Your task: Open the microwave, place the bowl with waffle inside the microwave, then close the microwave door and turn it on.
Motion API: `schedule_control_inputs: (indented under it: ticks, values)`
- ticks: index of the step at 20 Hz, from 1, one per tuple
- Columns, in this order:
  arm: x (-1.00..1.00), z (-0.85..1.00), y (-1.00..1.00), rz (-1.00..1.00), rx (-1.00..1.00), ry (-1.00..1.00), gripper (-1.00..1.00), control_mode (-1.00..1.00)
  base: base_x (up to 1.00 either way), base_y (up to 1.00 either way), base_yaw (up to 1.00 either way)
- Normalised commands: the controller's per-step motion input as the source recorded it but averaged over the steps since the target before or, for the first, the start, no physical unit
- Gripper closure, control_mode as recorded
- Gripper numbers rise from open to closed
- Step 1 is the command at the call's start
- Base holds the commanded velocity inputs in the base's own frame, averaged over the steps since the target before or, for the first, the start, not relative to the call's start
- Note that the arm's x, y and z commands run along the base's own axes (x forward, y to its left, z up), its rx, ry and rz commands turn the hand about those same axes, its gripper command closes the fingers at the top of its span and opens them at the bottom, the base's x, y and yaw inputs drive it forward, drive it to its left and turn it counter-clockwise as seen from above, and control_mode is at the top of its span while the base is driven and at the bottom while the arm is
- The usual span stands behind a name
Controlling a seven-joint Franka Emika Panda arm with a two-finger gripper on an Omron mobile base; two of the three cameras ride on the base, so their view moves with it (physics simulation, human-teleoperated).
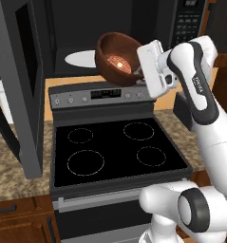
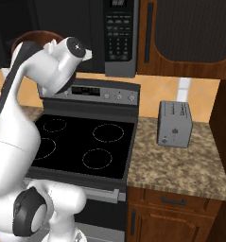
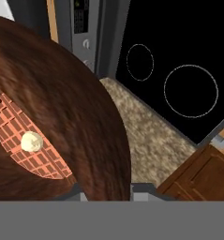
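The dark reddish-brown bowl (image 1: pixel 116 53) hangs tilted in the air above the back of the stove, in front of the open microwave (image 1: pixel 187 21). My gripper (image 1: pixel 138 72) is shut on its right rim. The tan gridded waffle (image 1: pixel 118 62) lies inside, with a pale blob on it. In the hand view the bowl (image 3: pixel 62 112) takes up the left, with the waffle (image 3: pixel 26 143) at its bottom and my gripper (image 3: pixel 108 192) clamped on the rim. The microwave door (image 1: pixel 20 85) stands swung open to the left. The white turntable plate (image 1: pixel 79 59) shows inside the cavity. From the right, the bowl (image 2: pixel 34 37) peeks out behind my arm, beside the keypad (image 2: pixel 119 38).
A black glass stove (image 1: pixel 115 147) with its control panel (image 1: pixel 100 95) lies below the microwave. Speckled stone counter (image 2: pixel 176 165) flanks it, with a small grey toaster (image 2: pixel 175 124) on the right. Wooden cabinets (image 2: pixel 190 33) hang at the upper right.
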Motion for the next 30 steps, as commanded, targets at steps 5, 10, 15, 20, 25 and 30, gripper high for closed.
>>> schedule_control_inputs:
  ticks: [5, 10, 15, 20, 25, 30]
  values:
    - [0.41, 0.15, 0.31, 0.0, 0.0, 0.0, 1.0, -1.0, 0.0, 0.0, 0.0]
    - [0.5, 0.11, 0.05, -0.03, 0.0, 0.0, 1.0, -1.0, 0.0, 0.0, 0.0]
    - [0.49, 0.14, 0.0, -0.07, 0.0, 0.0, 1.0, -1.0, 0.0, 0.0, 0.0]
    - [0.49, 0.0, 0.05, -0.04, 0.0, 0.03, 1.0, -1.0, 0.0, 0.0, 0.0]
    - [0.43, 0.0, 0.07, 0.0, 0.0, 0.0, 1.0, -1.0, 0.0, 0.0, 0.0]
    - [0.52, 0.0, 0.14, 0.0, 0.0, 0.01, 1.0, -1.0, 0.0, 0.0, 0.0]
